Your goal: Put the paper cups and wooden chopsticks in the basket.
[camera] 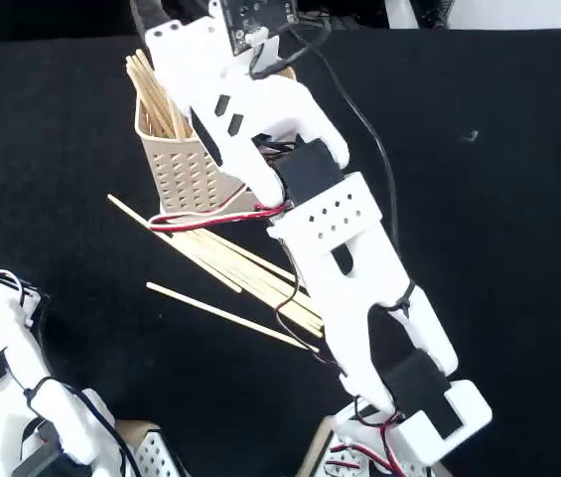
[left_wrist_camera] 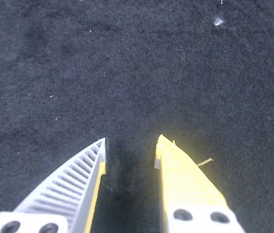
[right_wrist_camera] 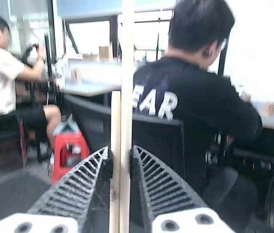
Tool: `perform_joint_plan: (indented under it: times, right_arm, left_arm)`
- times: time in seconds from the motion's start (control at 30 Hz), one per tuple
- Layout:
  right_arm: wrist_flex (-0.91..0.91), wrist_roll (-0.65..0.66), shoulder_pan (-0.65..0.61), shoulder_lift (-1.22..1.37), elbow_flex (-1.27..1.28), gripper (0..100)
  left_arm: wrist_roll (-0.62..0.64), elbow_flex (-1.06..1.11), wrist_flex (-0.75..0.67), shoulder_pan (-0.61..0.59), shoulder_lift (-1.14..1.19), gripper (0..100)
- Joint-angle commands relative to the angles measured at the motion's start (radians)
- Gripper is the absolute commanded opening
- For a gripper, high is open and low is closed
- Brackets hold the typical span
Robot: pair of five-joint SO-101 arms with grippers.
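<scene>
High cam looks down over the black bench [camera: 498,248] from well above. Left wrist cam points straight down past the left gripper [left_wrist_camera: 131,139], super close to that same bench. Right wrist cam faces level past the right gripper [right_wrist_camera: 120,148] and chopsticks [right_wrist_camera: 127,73], into the room.

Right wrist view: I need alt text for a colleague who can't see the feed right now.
The right gripper holds two pale wooden chopsticks, its dark ribbed jaws shut on them, the sticks reaching out well past the tips. Beyond is a room, with a red plastic stool on the floor.
</scene>
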Motion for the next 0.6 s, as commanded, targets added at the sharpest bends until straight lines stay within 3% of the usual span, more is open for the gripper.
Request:
perform_joint_plan:
  times: [0.0, 0.57]
  right_arm:
    - [-0.061, -0.008, 0.005, 0.002, -0.051, 1.1]
    - [-0.055, -0.008, 0.031, 0.137, 0.053, 1.1]
  left_arm:
    - [-0.011, -0.016, -0.014, 0.012, -0.025, 17]
    - [-0.011, -0.016, -0.014, 0.012, -0.025, 17]
